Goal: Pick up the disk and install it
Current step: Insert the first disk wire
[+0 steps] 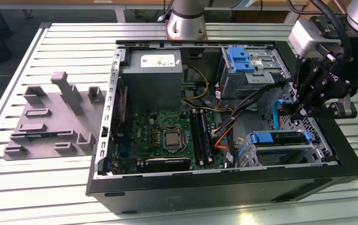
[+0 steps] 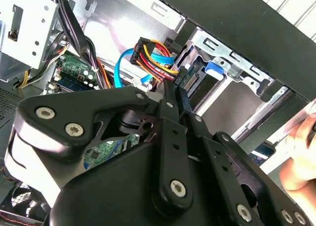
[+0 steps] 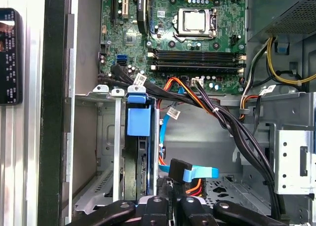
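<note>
The disk (image 1: 279,138) sits in the lower drive cage (image 1: 291,154) of the open computer case, its blue rail handle facing up. In the first wrist view the disk (image 3: 136,171) stands edge-on in the cage slot under its blue handle. My gripper (image 1: 290,112) hangs inside the case just above and behind the cage, a little apart from the disk. Its fingers (image 2: 173,107) are pressed together with nothing visible between them, and the gripper (image 3: 173,200) tip is next to a black connector on a blue cable (image 3: 197,173).
A bare blue bracket (image 1: 240,58) lies in the upper cage. Cable bundles (image 3: 222,122) cross the bay beside the motherboard (image 1: 166,136). A grey fixture plate (image 1: 53,117) lies at the exterior view's left. A phone (image 3: 10,56) and a person's hand (image 2: 301,152) are outside the case wall.
</note>
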`<action>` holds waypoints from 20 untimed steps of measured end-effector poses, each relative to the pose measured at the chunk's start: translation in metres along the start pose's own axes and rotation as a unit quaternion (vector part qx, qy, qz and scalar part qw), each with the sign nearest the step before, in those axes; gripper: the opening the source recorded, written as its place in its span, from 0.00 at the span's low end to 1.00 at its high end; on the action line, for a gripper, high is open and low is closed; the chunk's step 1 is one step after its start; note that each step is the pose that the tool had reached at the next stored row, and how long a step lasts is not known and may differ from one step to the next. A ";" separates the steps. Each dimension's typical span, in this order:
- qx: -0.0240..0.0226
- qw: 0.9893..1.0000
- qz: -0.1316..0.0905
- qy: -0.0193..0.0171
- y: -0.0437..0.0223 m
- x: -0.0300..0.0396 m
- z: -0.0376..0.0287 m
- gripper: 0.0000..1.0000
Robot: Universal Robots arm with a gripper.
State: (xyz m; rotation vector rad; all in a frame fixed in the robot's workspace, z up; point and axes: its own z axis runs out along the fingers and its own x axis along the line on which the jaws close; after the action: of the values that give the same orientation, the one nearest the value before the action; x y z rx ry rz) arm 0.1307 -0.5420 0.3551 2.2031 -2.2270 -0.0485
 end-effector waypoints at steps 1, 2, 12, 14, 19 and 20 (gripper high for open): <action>0.000 1.000 0.000 0.000 0.0000 0.0000 0.0000 0.16; 0.000 1.000 0.000 0.000 0.0000 0.0000 0.0000 0.16; 0.000 1.000 0.000 0.000 0.0002 -0.0001 -0.0080 0.24; 0.000 1.000 0.000 0.000 0.0003 -0.0002 -0.0100 0.24; 0.000 1.000 0.000 0.000 0.0003 -0.0002 -0.0113 0.24; 0.000 1.000 0.000 0.000 0.0003 -0.0002 -0.0113 0.24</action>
State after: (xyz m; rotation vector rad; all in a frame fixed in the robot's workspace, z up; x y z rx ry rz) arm 0.1306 -0.5420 0.3664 2.2031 -2.2270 -0.0485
